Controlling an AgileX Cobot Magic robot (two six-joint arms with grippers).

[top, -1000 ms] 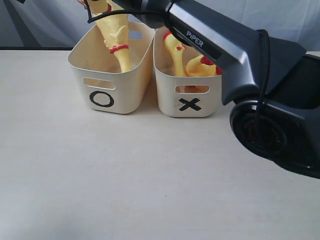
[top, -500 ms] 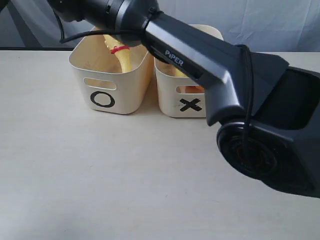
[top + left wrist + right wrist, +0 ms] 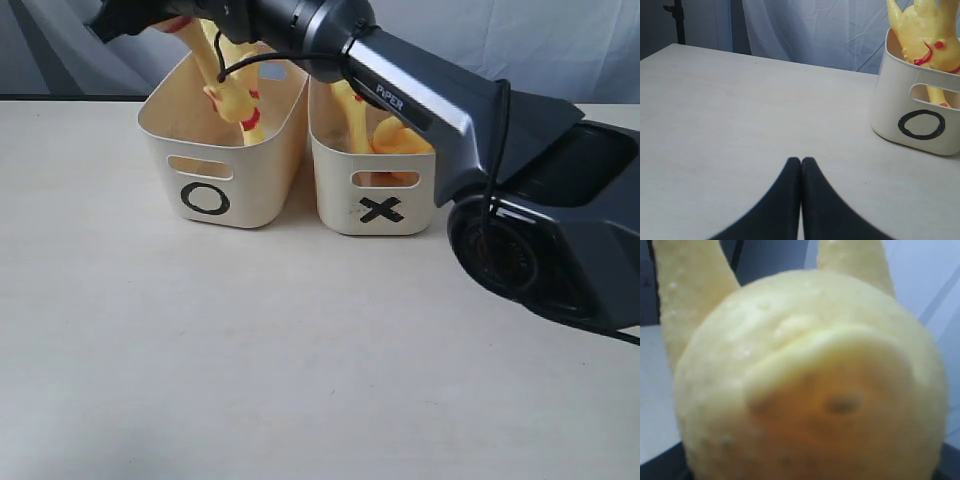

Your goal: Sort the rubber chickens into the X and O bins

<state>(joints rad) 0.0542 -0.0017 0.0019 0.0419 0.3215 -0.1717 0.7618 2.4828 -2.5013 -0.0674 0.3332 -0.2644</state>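
Observation:
My right arm reaches across from the right, and its gripper (image 3: 150, 18) hangs above the back left of the O bin (image 3: 215, 165). It is shut on a yellow rubber chicken (image 3: 232, 92), whose long neck and red band slope down into that bin. In the right wrist view the chicken's body (image 3: 810, 380) fills the picture and hides the fingers. The X bin (image 3: 378, 195) stands just right of the O bin, with two chickens (image 3: 352, 110) (image 3: 402, 138) in it. My left gripper (image 3: 801, 161) is shut and empty, low over the table, and faces the O bin (image 3: 920, 117) and the chicken (image 3: 925, 30).
The two bins stand side by side at the back of the pale table (image 3: 250, 350). The right arm's dark base (image 3: 545, 240) fills the right side. A grey-blue curtain (image 3: 520, 40) hangs behind, and a black stand (image 3: 679, 20) rises at the table's far corner.
The right arm came lower over the O bin. A chicken was already leaning, neck down, in the O bin.

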